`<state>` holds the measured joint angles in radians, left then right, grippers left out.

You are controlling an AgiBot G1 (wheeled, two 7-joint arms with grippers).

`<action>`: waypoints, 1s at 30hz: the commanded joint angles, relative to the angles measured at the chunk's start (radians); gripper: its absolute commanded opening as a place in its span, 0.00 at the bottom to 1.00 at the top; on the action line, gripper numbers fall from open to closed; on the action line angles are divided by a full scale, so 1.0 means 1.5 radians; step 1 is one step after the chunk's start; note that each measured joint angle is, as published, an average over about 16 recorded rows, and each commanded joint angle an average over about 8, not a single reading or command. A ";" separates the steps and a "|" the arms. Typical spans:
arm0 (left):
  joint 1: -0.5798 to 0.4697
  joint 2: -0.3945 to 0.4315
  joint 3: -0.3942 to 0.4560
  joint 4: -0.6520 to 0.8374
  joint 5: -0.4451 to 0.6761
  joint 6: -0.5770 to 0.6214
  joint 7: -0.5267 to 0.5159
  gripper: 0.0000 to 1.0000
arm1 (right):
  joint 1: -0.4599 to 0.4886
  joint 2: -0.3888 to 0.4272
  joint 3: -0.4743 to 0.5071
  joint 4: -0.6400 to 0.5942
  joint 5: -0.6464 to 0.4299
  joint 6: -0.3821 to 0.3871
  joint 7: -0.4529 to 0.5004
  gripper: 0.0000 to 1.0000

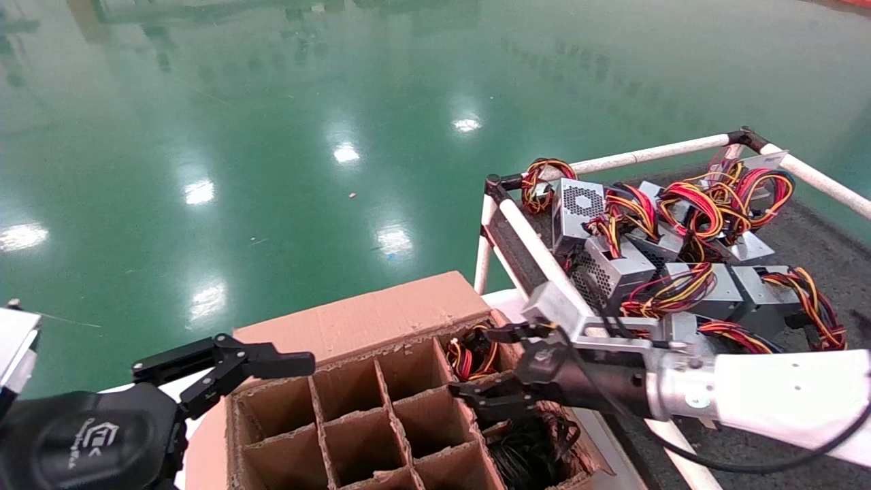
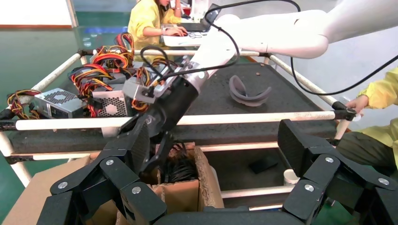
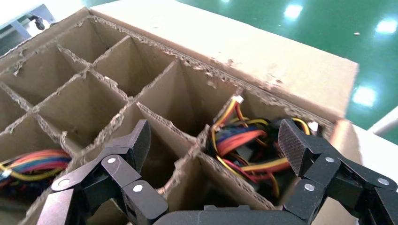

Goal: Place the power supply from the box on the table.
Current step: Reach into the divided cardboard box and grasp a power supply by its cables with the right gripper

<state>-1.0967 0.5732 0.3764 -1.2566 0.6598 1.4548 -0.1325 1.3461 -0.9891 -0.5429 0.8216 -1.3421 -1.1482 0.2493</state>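
Observation:
The brown cardboard box (image 1: 354,320) (image 3: 234,42) with divider cells stands at the lower middle. In its far right cell lies a power supply, of which only the red, yellow and orange wire loop (image 1: 469,357) (image 3: 248,143) shows. My right gripper (image 1: 486,364) (image 3: 213,145) hangs open just above that cell and holds nothing. A second wire bundle (image 3: 33,164) lies in another cell. My left gripper (image 1: 252,384) (image 2: 216,147) is parked open at the box's left edge. On the right the dark grey table (image 1: 816,238) (image 2: 211,93) bears several power supplies (image 1: 612,265) (image 2: 61,101).
A tangle of black cable (image 1: 531,449) (image 2: 180,166) fills the near right cell. White pipe rails (image 1: 531,238) edge the table beside the box. A grey curved object (image 2: 246,93) lies on the table. Two people in yellow (image 2: 150,18) (image 2: 375,117) are beyond the table. Green floor (image 1: 272,136) lies behind.

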 commanded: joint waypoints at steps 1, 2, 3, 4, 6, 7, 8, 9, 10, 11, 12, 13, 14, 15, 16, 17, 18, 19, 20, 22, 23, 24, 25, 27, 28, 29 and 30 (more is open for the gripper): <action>0.000 0.000 0.000 0.000 0.000 0.000 0.000 1.00 | 0.001 -0.011 -0.003 -0.006 -0.002 0.003 0.004 0.00; 0.000 0.000 0.000 0.000 0.000 0.000 0.000 1.00 | 0.002 -0.015 -0.004 -0.009 -0.003 0.005 0.005 0.00; 0.000 0.000 0.000 0.000 0.000 0.000 0.000 1.00 | 0.004 -0.018 -0.005 -0.012 -0.005 0.007 0.007 0.00; 0.000 0.000 0.000 0.000 0.000 0.000 0.000 1.00 | 0.006 -0.022 -0.006 -0.014 -0.006 0.008 0.008 0.00; 0.000 0.000 0.000 0.000 0.000 0.000 0.000 1.00 | 0.010 -0.030 -0.008 -0.021 -0.009 0.012 0.011 0.00; 0.000 0.000 0.000 0.000 0.000 0.000 0.000 1.00 | 0.012 -0.033 -0.009 -0.025 -0.010 0.014 0.012 0.00; 0.000 0.000 0.000 0.000 0.000 0.000 0.000 1.00 | 0.014 -0.037 -0.010 -0.029 -0.011 0.016 0.013 0.00; 0.000 0.000 0.000 0.000 0.000 0.000 0.000 1.00 | 0.016 -0.041 -0.011 -0.034 -0.012 0.018 0.014 0.00; 0.000 0.000 0.000 0.000 0.000 0.000 0.000 1.00 | 0.017 -0.044 -0.011 -0.038 -0.013 0.019 0.014 0.00; 0.000 0.000 0.000 0.000 0.000 0.000 0.000 1.00 | 0.018 -0.047 -0.011 -0.042 -0.013 0.021 0.014 0.00; 0.000 0.000 0.000 0.000 0.000 0.000 0.000 1.00 | 0.019 -0.049 -0.012 -0.045 -0.014 0.022 0.015 0.00; 0.000 0.000 0.000 0.000 0.000 0.000 0.000 1.00 | 0.020 -0.052 -0.012 -0.049 -0.014 0.023 0.015 0.00; 0.000 0.000 0.000 0.000 0.000 0.000 0.000 1.00 | 0.020 -0.054 -0.013 -0.051 -0.015 0.023 0.015 0.00; 0.000 0.000 0.000 0.000 0.000 0.000 0.000 1.00 | 0.021 -0.055 -0.013 -0.054 -0.015 0.023 0.015 0.00; 0.000 0.000 0.000 0.000 0.000 0.000 0.000 1.00 | 0.021 -0.056 -0.014 -0.055 -0.015 0.024 0.016 0.00; 0.000 0.000 0.000 0.000 0.000 0.000 0.000 1.00 | 0.021 -0.057 -0.014 -0.057 -0.015 0.024 0.017 0.00; 0.000 0.000 0.000 0.000 0.000 0.000 0.000 1.00 | 0.021 -0.058 -0.014 -0.058 -0.016 0.024 0.018 0.00; 0.000 0.000 0.000 0.000 0.000 0.000 0.000 1.00 | 0.021 -0.058 -0.015 -0.059 -0.016 0.024 0.020 0.00; 0.000 0.000 0.000 0.000 0.000 0.000 0.000 1.00 | 0.021 -0.059 -0.015 -0.060 -0.016 0.024 0.022 0.00; 0.000 0.000 0.000 0.000 0.000 0.000 0.000 1.00 | 0.021 -0.060 -0.016 -0.061 -0.017 0.026 0.025 0.00; 0.000 0.000 0.000 0.000 0.000 0.000 0.000 1.00 | 0.021 -0.060 -0.016 -0.062 -0.018 0.027 0.027 0.00; 0.000 0.000 0.000 0.000 0.000 0.000 0.000 1.00 | 0.022 -0.061 -0.016 -0.063 -0.018 0.029 0.029 0.00; 0.000 0.000 0.000 0.000 0.000 0.000 0.000 1.00 | 0.022 -0.062 -0.017 -0.064 -0.019 0.031 0.032 0.00; 0.000 0.000 0.000 0.000 0.000 0.000 0.000 1.00 | 0.022 -0.065 -0.018 -0.066 -0.023 0.036 0.037 0.00; 0.000 0.000 0.000 0.000 0.000 0.000 0.000 1.00 | 0.022 -0.066 -0.019 -0.067 -0.025 0.039 0.040 0.00; 0.000 0.000 0.000 0.000 0.000 0.000 0.000 1.00 | 0.023 -0.067 -0.020 -0.068 -0.027 0.042 0.043 0.00; 0.000 0.000 0.000 0.000 0.000 0.000 0.000 1.00 | 0.023 -0.068 -0.021 -0.068 -0.029 0.045 0.046 0.00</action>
<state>-1.0968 0.5731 0.3766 -1.2566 0.6597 1.4547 -0.1324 1.3802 -1.0887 -0.5735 0.7221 -1.3852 -1.0809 0.3200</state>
